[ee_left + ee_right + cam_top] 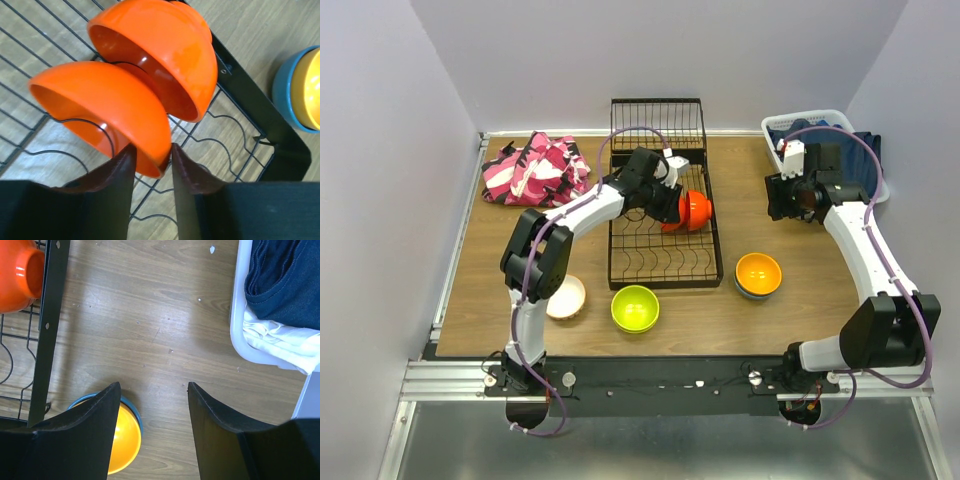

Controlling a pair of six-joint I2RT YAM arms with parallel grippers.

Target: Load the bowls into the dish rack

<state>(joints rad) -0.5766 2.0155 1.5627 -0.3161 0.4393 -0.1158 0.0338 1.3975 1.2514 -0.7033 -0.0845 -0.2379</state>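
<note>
Red-orange plastic meets black wire at the right side of the dish rack (pixel 257 122), where 2 bowls stand tilted on edge among the curved tines. The left gripper (pixel 153 150) pinches the rim of the nearer red-orange bowl (pixel 100 110) between its 2 fingers, close beside the second red-orange bowl (pixel 165 55); whether the 2 touch cannot be told. The right gripper (pixel 154 390) hangs over bare table with its fingers spread and nothing between them, near the orange bowl (pixel 307 90) nested in the blue bowl (pixel 281 90). The lime green bowl (pixel 635 308) and the cream-white bowl (pixel 568 297) wait on the table in front of the rack. Likely hazards: if the rim is not seated between 2 tines at release, the smooth bowl may roll flat or slide along the wires; a sideways withdrawal could drag it against its neighbour and topple both; a finger passing low could catch a wire and shift the rack.
</note>
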